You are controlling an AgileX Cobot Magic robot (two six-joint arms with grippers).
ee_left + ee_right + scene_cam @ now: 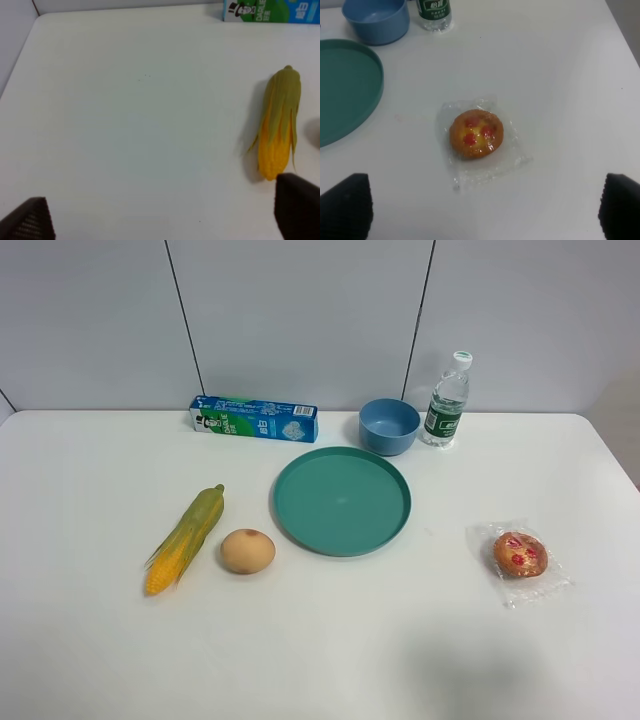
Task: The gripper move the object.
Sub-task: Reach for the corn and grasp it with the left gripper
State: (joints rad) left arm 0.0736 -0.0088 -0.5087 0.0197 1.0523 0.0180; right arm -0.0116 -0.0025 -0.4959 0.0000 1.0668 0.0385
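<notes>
Only the finger ends of the robot show, in the two wrist views. The left gripper (pixel 162 215) has two dark, almost black fingertips (pixel 297 205) with a dull, matte surface. One has a blunt, squared end and the other has a slanted edge. The right gripper (pixel 482 207) also has two black matte fingertips (pixel 345 205). They are rounded on top and look blurred.
</notes>
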